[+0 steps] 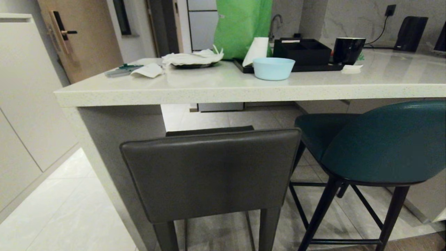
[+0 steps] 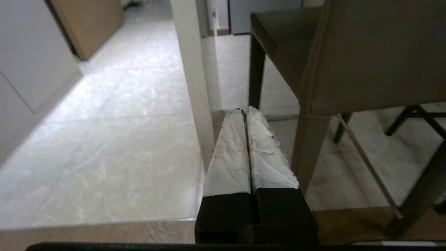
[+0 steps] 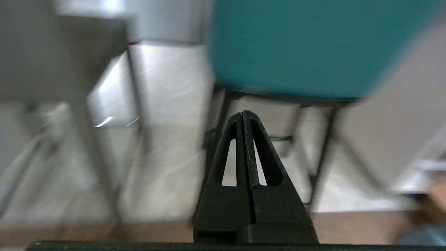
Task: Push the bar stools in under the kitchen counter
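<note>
Speckled kitchen counter [image 1: 223, 91] at twelve o'clock, grey leather stool [image 1: 209, 174] tucked beneath, teal stool [image 1: 383, 146] at three o'clock, left gripper [image 2: 244, 111] and right gripper [image 3: 243, 113] pressed together, empty.

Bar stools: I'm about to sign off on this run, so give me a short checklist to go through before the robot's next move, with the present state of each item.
1. Dark grey stool pushed under the kitchen counter: not ok, its back stands out in front of the edge.
2. Teal stool pushed under: not ok, back and most of the seat out.
3. Left gripper shut, empty: ok.
4. Right gripper shut, empty: ok.
5. Grippers touching a stool: neither touches one.
6. Light blue bowl back from the counter edge: ok.
</note>
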Available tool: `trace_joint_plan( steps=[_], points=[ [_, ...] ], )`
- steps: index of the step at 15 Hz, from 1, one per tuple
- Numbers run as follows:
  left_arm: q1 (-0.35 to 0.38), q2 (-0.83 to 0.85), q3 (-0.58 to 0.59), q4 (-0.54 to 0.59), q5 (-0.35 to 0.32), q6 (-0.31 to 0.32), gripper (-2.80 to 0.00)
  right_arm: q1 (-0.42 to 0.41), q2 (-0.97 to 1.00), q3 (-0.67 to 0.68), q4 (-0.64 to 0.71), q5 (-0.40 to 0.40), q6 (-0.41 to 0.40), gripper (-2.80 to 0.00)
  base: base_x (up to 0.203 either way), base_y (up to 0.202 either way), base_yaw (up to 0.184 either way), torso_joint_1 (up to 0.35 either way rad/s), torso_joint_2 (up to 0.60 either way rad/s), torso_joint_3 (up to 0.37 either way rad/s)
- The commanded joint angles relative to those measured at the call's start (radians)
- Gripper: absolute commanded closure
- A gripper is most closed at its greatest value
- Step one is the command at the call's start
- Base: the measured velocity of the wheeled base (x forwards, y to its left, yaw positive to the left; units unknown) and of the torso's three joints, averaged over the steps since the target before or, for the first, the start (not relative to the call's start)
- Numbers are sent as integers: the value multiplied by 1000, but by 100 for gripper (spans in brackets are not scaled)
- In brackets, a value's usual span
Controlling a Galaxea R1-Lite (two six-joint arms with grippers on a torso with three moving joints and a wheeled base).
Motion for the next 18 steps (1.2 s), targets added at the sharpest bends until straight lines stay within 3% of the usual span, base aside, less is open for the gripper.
trace_joint_plan(
  steps=[1, 7, 18],
  points=[
    [1, -2, 14, -2, -2, -3, 0, 1, -15, 17, 57, 32, -2, 0, 0, 0, 0, 0, 0, 0],
    [1, -2, 14, 0, 1, -6, 0, 0, -16, 18, 36, 32, 5, 0, 0, 0, 0, 0, 0, 0],
    [-1, -2, 16, -2, 7, -15, 0, 2, -16, 20, 29, 31, 17, 0, -192, 0, -1, 2, 3, 3]
  ],
)
